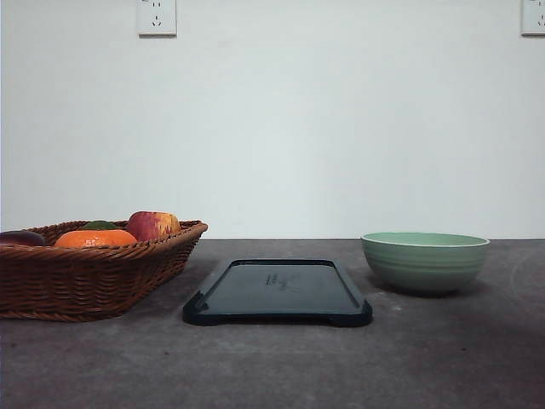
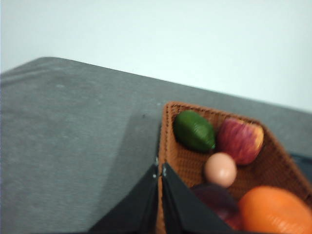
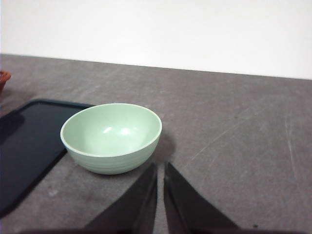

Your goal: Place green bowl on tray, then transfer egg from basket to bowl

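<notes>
The green bowl (image 1: pixel 424 261) stands empty on the grey table, to the right of the dark tray (image 1: pixel 278 291). In the right wrist view the green bowl (image 3: pixel 111 137) sits beside the tray (image 3: pixel 27 146), and my right gripper (image 3: pixel 160 171) hangs shut a little short of the bowl. The wicker basket (image 1: pixel 89 271) is on the left. In the left wrist view the tan egg (image 2: pixel 220 169) lies in the basket (image 2: pixel 173 146) among fruit. My left gripper (image 2: pixel 160 168) is shut, with its tips in line with the basket's left rim.
In the basket lie a red apple (image 2: pixel 240 140), a green lime-like fruit (image 2: pixel 194 130), an orange (image 2: pixel 272 210) and a dark purple fruit (image 2: pixel 214 199). A white wall stands behind the table. Bare table lies in front of the tray.
</notes>
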Robot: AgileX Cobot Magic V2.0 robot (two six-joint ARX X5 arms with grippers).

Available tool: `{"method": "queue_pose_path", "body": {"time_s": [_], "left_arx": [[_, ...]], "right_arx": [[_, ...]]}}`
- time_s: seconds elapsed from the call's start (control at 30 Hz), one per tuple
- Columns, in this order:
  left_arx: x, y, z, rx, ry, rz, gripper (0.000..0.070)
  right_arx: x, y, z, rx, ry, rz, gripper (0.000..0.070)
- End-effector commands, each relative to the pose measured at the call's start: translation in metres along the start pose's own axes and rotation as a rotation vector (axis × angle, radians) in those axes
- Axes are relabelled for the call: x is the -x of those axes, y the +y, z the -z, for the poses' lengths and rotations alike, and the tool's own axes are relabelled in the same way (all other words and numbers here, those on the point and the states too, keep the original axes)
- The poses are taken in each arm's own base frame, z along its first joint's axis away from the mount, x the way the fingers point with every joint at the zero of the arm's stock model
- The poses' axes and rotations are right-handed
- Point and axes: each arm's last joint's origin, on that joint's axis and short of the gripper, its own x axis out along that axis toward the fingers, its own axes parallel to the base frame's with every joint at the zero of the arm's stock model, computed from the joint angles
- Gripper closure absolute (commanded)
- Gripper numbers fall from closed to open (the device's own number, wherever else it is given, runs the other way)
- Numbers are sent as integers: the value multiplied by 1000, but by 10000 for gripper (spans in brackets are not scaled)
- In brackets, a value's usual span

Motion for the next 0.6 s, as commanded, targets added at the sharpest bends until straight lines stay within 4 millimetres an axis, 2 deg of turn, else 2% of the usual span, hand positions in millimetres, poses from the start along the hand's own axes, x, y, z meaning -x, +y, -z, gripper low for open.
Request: {"method": "queue_pose_path", "body": {"time_s": [0.0,0.27,0.37,0.57], "left_arx": [[-1,1,3,119,-11,1,700],[-1,-2,-6,647,-66,83,700],[0,-4,-8,685,-58,128,700],[4,-7,-22,661,-85,160,700]], "right_arx": [[0,0,0,-106,-7,2,692],[0,-1,-3,-493,-43,37,692],[0,0,-7,-584,-76,-8,693],[4,2,-25,-599,-155,-86,693]]}}
